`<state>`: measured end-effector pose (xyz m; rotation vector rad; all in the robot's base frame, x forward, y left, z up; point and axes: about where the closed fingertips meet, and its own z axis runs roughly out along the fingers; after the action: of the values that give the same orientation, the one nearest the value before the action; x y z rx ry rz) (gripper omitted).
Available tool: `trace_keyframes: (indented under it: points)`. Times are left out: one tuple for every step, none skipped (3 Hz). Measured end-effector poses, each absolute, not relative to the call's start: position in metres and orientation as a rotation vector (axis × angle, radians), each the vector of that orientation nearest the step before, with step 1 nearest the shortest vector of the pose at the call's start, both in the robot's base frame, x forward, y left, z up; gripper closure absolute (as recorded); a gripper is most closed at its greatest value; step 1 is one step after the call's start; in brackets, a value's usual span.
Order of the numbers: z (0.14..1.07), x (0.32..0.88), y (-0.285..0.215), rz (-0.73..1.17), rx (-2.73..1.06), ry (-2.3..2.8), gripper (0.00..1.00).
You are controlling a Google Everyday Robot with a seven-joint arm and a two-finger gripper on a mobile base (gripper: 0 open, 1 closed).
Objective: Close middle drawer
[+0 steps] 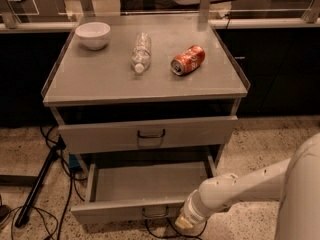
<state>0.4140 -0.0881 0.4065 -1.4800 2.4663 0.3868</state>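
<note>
Here the gripper [184, 221] sits low against the right end of the middle drawer [125, 212] front panel. Whether it is spread or pinched I cannot tell. The drawer stands pulled far out, its panel running leftward from the gripper, with the cabinet [100, 79] straight beyond.

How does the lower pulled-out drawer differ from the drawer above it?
The low-fronted grey metal middle drawer is pulled far out, tray exposed; the taller-fronted grey upper drawer sits only slightly out. The middle drawer's dark handle is about the same size as the upper drawer's. Both are grey with central handles. The white gripper is at the middle drawer's front, right of its handle.
</note>
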Motion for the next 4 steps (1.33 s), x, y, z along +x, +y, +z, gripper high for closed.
trace_keyframes:
  points:
    - [0.4065, 0.414, -0.0881, 0.387, -1.48, 2.466, 0.0]
    - [0.4065, 0.414, -0.0881, 0.387, -1.48, 2.466, 0.0]
    - [0.4065, 0.414, -0.0881, 0.387, -1.48, 2.466, 0.19]
    - [0.4065, 0.414, -0.0881, 0.387, -1.48, 2.466, 0.42]
